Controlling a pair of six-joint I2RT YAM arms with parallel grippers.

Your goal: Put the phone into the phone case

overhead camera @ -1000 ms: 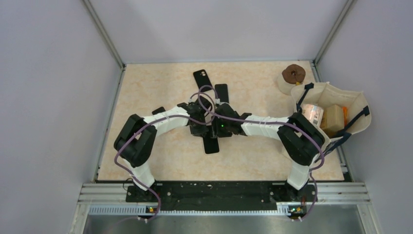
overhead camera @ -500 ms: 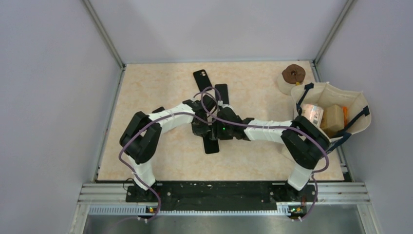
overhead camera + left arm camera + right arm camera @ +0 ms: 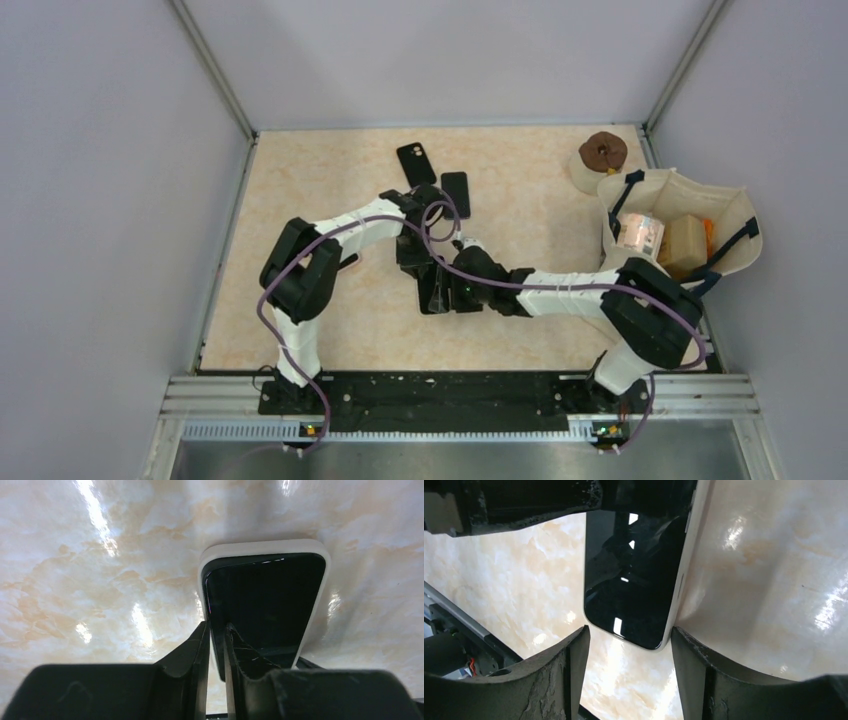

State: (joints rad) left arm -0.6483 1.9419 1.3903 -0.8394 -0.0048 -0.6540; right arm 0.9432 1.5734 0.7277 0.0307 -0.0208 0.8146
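white arm links [image 3: 566, 293], black joints, purple cables [image 3: 262, 312], black grippers

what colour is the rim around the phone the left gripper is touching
White, around a black glossy screen: the phone shows it best in the left wrist view, touched by the left gripper.

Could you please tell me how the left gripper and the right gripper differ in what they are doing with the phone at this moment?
The left gripper has its fingers nearly together, touching the phone at one long edge; the right gripper is spread wide and clamps nothing. The left gripper sits at the phone's side edge, while the right gripper straddles its rounded end. Both are at the same phone, over the marbled table.
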